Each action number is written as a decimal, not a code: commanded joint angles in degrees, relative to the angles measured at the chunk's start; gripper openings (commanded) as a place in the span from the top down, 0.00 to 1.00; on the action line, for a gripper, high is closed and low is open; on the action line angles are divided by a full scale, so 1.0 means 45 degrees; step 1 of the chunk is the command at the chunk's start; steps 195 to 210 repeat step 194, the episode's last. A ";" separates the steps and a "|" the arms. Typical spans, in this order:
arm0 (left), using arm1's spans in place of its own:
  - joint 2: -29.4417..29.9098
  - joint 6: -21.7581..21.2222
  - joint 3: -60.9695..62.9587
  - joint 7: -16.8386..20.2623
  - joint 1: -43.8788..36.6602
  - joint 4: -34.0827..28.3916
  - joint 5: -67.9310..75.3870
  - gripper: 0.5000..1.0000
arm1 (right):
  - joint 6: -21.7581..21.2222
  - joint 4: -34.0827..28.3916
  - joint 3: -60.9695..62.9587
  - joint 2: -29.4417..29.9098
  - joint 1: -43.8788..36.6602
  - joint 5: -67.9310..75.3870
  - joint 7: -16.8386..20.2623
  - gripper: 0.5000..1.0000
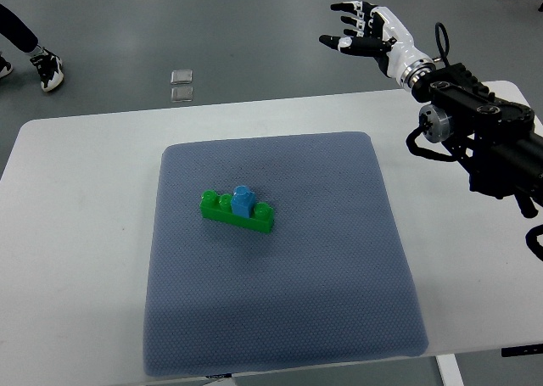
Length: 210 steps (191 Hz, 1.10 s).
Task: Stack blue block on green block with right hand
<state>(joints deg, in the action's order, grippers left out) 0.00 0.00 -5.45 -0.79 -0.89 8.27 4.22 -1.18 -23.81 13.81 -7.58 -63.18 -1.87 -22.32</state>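
Right arm enters from the picture's right edge, black housings and cabling along the forearm, a round silver joint cap near the wrist. It angles up and leftward, ending in a white-and-black right hand [363,31] held high at the top of the frame. Fingers [349,18] spread and slightly curved, thumb set apart below them, palm facing left. Nothing held. Left arm does not show.

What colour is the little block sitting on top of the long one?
Blue: the small blue block sits on the long green block, top view.
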 commanded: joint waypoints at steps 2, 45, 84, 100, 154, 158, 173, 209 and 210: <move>0.0000 0.0000 0.0000 0.0000 0.0002 -0.0001 0.0000 0.00 | 0.0145 -0.0002 0.0426 0.0121 0.0543 0.1704 0.0078 0.18; 0.0000 0.0000 0.0000 0.0000 0.0002 -0.0001 0.0000 0.00 | 0.0380 -0.0002 0.2223 0.0278 0.1559 0.3560 0.0390 0.18; 0.0000 0.0000 0.0000 0.0000 0.0002 -0.0001 0.0000 0.00 | 0.0575 -0.0002 0.2575 0.0453 0.1754 0.3501 0.0312 0.18; 0.0000 0.0000 0.0020 0.0000 0.0002 -0.0001 0.0000 0.00 | 0.0575 -0.0002 0.2594 0.0453 0.1754 0.3501 0.0273 0.18; 0.0000 0.0000 0.0000 0.0000 0.0002 -0.0001 0.0000 0.00 | 0.0653 -0.0002 0.2458 0.0512 0.1793 0.3325 0.0195 0.18; 0.0000 0.0000 0.0000 0.0000 0.0002 -0.0001 0.0000 0.00 | 0.0653 -0.0002 0.2419 0.0512 0.1793 0.3325 0.0176 0.17; 0.0000 0.0000 0.0000 0.0000 0.0002 -0.0001 0.0000 0.00 | 0.0653 -0.0022 0.2379 0.0551 0.1832 0.3228 0.0117 0.17; 0.0000 0.0000 0.0000 0.0000 0.0002 -0.0001 0.0000 0.00 | 0.0712 -0.0022 0.2418 0.0532 0.1988 0.3150 -0.0411 0.18; 0.0000 0.0000 0.0000 0.0000 0.0002 -0.0001 0.0000 0.00 | 0.0712 -0.0022 0.2418 0.0532 0.1988 0.3150 -0.0411 0.18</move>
